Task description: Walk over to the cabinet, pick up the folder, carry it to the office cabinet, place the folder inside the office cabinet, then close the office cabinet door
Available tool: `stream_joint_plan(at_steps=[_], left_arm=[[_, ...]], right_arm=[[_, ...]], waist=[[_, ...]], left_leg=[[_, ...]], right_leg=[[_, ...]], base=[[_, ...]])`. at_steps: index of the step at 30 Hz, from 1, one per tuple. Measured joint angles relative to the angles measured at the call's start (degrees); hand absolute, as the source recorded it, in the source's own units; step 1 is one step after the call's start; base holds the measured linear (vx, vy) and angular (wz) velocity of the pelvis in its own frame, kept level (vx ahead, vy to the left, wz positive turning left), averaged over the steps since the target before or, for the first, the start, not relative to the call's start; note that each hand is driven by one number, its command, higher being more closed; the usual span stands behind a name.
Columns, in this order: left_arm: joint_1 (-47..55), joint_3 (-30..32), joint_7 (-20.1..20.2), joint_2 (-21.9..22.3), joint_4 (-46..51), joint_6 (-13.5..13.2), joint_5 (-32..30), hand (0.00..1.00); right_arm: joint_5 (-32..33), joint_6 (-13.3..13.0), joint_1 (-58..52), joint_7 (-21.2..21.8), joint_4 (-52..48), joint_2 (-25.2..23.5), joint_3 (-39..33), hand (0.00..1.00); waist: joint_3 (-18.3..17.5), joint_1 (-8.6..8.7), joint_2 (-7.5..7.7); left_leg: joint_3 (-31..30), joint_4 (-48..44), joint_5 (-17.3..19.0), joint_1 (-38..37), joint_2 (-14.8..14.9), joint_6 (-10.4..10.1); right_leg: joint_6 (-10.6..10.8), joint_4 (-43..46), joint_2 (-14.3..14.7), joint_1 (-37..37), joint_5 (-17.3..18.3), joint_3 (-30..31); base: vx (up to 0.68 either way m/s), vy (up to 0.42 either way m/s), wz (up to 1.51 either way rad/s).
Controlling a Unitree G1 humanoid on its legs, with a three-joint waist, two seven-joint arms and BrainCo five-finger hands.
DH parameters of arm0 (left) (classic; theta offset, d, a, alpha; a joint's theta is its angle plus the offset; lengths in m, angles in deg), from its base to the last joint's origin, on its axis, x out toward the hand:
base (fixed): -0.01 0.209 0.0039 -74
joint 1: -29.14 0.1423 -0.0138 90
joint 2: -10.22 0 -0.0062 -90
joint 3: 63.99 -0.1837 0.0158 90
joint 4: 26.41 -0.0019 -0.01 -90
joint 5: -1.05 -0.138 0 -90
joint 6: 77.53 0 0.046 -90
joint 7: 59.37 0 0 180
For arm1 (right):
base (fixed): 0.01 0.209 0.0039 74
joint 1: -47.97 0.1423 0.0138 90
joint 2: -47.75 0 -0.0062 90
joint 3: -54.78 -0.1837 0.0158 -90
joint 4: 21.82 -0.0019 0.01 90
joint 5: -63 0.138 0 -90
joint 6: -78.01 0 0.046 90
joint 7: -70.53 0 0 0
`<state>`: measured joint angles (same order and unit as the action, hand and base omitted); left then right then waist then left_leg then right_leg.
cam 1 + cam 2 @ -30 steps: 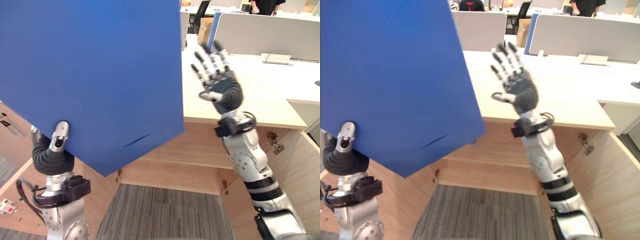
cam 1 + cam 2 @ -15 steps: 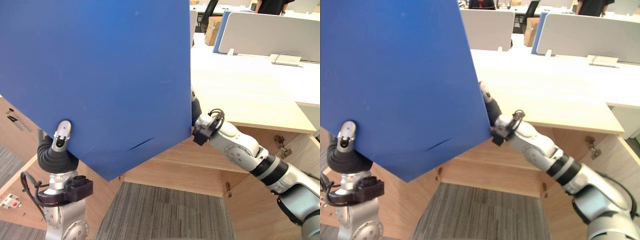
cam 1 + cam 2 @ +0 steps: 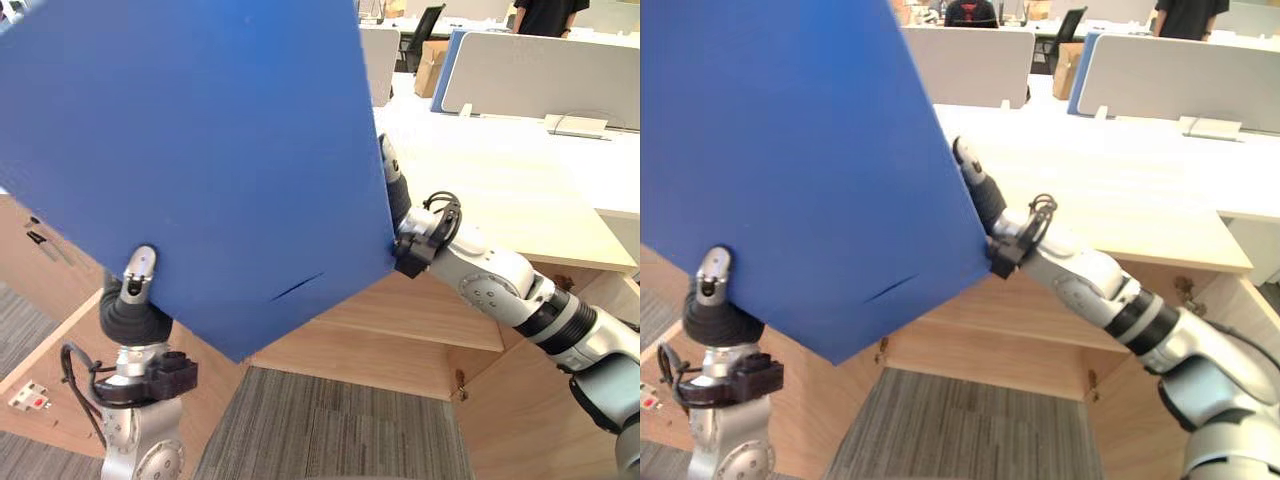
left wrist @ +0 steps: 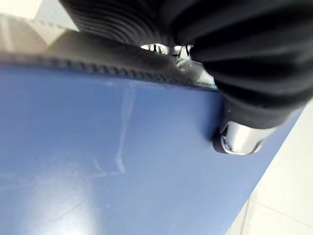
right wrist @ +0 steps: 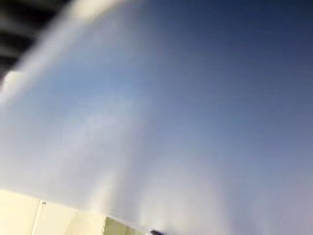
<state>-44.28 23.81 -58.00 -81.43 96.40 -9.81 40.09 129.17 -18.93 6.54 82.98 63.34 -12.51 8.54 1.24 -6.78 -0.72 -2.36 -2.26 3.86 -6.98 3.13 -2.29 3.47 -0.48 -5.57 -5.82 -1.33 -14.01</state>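
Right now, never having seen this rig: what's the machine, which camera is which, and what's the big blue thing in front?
It's a two-legged humanoid robot with two arms, each ending in a fingered hand. Two pictures come from a stereo camera on its head, looking down at the work. The other two come from a camera on each wrist, very close up.

The blue sheet is a folder, held up in front of the head camera. The left hand pinches its lower edge, thumb on the near face. The right hand reaches behind the folder's right edge, and its grip is hidden. The wrist views look along that same blue surface.

Behind stands a pale wooden desk with an open cabinet beneath it, over grey carpet.
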Motion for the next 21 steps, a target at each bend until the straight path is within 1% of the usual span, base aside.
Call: stream_joint_plan(at_steps=[1, 3, 5, 7, 10, 13, 15, 21], left_arm=[[0.00, 0.06, 0.00, -0.02, -0.81, 0.46, -0.57, 1.00], [0.05, -0.03, 0.26, -0.19, -4.29, 3.04, -3.56, 1.00], [0.03, 0.03, 0.28, -0.54, -6.03, 4.08, -4.83, 1.00], [0.04, 0.77, 0.26, -0.61, -8.30, 5.44, -6.95, 1.00], [-0.09, 3.34, 0.20, -0.46, -10.02, 6.24, -8.87, 1.00], [-0.13, 5.02, 0.12, -0.05, -10.37, 6.43, -9.77, 1.00], [-0.14, 6.11, 0.12, 1.33, -10.60, 6.47, -9.75, 1.00], [-0.13, 6.59, 0.15, 2.72, -10.96, 6.50, -9.79, 1.00]], right_arm=[[0.00, -0.01, -0.17, -0.01, 0.00, -0.33, -0.38, 0.00], [-0.14, -0.11, -2.50, -0.14, 0.10, -3.10, -4.60, 0.00], [-0.14, -0.13, -3.58, -0.18, 0.17, -4.22, -6.38, 0.00], [-0.08, -0.33, -6.29, -0.75, 0.90, -6.86, -10.56, 0.00], [0.03, -0.56, -8.71, -1.58, 2.59, -10.26, -13.09, 0.00], [0.11, -0.56, -9.11, -1.90, 3.37, -12.81, -13.08, 0.00], [0.11, -0.56, -9.14, -1.91, 3.38, -14.31, -13.08, 0.00], [0.09, -0.56, -9.46, -1.88, 4.11, -15.59, -12.88, 0.00]], waist=[[-0.03, 0.01, -0.05], [-0.09, 0.00, -0.16], [-0.14, 0.00, -0.23], [-0.12, -0.11, -0.31], [-0.14, -0.03, -0.52], [-0.18, -0.06, -0.81], [-0.21, -0.08, -0.85], [-0.22, -0.18, -0.86]], left_leg=[[0.02, -0.01, 0.00, 0.01, 0.00, 0.00], [0.08, -0.02, 0.00, 0.08, 0.00, 0.00], [0.12, -0.02, 0.00, 0.25, 0.00, 0.00], [0.13, -0.03, -0.01, 0.39, -0.01, 0.01], [0.19, -0.02, -0.01, 0.37, 0.00, 0.01], [0.19, -0.01, -0.01, 0.34, -0.01, 0.01], [0.19, -0.01, -0.01, 0.30, -0.01, 0.01], [0.17, 0.00, -0.01, 0.25, -0.01, 0.01]], right_leg=[[0.00, 0.01, 0.00, 0.02, 0.00, 0.01], [0.00, 0.06, -0.01, 0.19, 0.00, 0.06], [-0.01, 0.11, -0.01, 0.42, 0.00, 0.10], [-0.01, 0.11, -0.01, 0.56, 0.00, 0.11], [-0.01, 0.08, 0.00, 0.59, 0.00, 0.16], [-0.01, 0.08, 0.00, 0.58, 0.00, 0.18], [-0.01, 0.11, 0.00, 0.57, 0.00, 0.19], [-0.01, 0.20, -0.02, 0.55, 0.00, 0.20]], base=[[0.00, 0.000, 0.00], [0.00, 0.000, 0.00], [0.00, 0.000, 0.00], [0.00, 0.000, 0.00], [0.00, 0.000, 0.00], [0.00, 0.000, 0.00], [0.00, 0.000, 0.00], [0.00, 0.000, 0.00]])
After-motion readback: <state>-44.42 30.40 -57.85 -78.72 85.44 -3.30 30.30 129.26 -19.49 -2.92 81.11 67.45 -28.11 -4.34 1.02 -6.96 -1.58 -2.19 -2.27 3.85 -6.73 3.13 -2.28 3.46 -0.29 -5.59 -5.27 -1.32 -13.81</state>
